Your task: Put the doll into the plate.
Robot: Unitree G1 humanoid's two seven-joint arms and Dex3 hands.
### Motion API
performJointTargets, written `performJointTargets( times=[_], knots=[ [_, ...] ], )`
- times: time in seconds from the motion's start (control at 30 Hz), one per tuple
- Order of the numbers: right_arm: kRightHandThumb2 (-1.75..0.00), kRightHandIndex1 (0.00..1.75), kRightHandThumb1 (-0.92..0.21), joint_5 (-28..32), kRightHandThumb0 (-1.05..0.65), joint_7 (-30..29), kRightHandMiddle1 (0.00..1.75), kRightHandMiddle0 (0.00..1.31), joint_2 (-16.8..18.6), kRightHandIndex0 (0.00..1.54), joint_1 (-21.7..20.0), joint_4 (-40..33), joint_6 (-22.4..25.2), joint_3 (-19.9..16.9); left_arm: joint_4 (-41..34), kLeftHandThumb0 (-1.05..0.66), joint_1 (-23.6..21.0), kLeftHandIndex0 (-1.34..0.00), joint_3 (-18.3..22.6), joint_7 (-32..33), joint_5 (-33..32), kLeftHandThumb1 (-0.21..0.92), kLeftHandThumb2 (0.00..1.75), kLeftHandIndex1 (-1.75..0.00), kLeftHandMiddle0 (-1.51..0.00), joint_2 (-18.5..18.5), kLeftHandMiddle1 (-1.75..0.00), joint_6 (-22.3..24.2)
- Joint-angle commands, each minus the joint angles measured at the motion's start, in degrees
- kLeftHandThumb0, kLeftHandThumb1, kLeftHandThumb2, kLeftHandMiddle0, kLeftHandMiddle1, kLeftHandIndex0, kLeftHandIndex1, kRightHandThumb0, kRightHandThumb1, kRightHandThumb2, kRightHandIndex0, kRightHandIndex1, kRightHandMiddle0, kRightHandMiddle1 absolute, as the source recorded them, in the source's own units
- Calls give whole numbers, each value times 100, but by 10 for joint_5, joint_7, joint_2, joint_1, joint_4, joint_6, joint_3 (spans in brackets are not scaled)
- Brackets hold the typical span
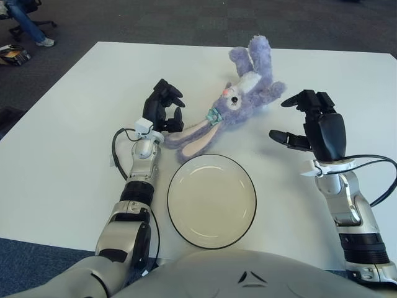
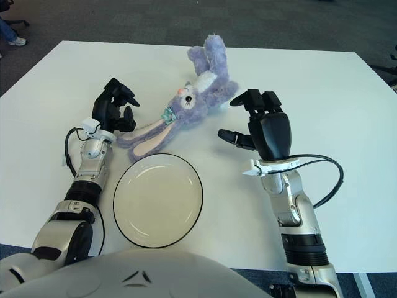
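Note:
A purple plush rabbit doll (image 1: 245, 93) lies on the white table (image 1: 74, 143) behind a cream plate with a dark rim (image 1: 211, 200); its long ears (image 1: 189, 139) reach toward the plate's far left edge. My right hand (image 1: 298, 118) hovers just right of the doll's body, fingers spread open, holding nothing and apart from the doll. My left hand (image 1: 166, 108) shows at the left of the doll's ears, fingers relaxed and empty. The plate holds nothing.
The table's far edge runs behind the doll, with dark carpet (image 1: 155, 18) beyond. A seated person's legs and a chair (image 1: 25, 22) show at the far left corner. Cables (image 1: 378, 180) trail from both wrists.

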Motion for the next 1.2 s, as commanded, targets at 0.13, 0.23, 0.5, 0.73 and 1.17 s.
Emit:
performJointTargets(
  times=[0.13,0.23,0.5,0.73,1.17],
  knots=[
    [-84,110,-47,-28,-58,20,103,0,-13,8,-38,-5,22,17,26,-1,50,-47,-5,-3,2,34,130,-175,-49,-11,-175,9],
    [-86,101,-44,-28,-57,35,99,0,-14,6,-44,-10,32,23,25,-1,50,-47,-6,-2,4,34,130,-175,-48,-10,-175,11],
    [-85,69,-41,-24,-59,99,68,0,-16,1,-53,-33,68,38,21,-1,52,-46,-6,-5,1,35,129,-175,-48,-11,-175,16],
    [-81,52,-41,-20,-63,136,27,0,-17,0,-59,-39,85,45,18,-1,54,-47,-6,-3,3,34,130,-175,-48,-12,-175,17],
    [-86,32,-38,-30,-55,245,1,0,-24,1,-88,-58,145,74,11,-1,57,-47,-8,-1,8,34,130,-175,-49,-10,-175,23]
  ],
)
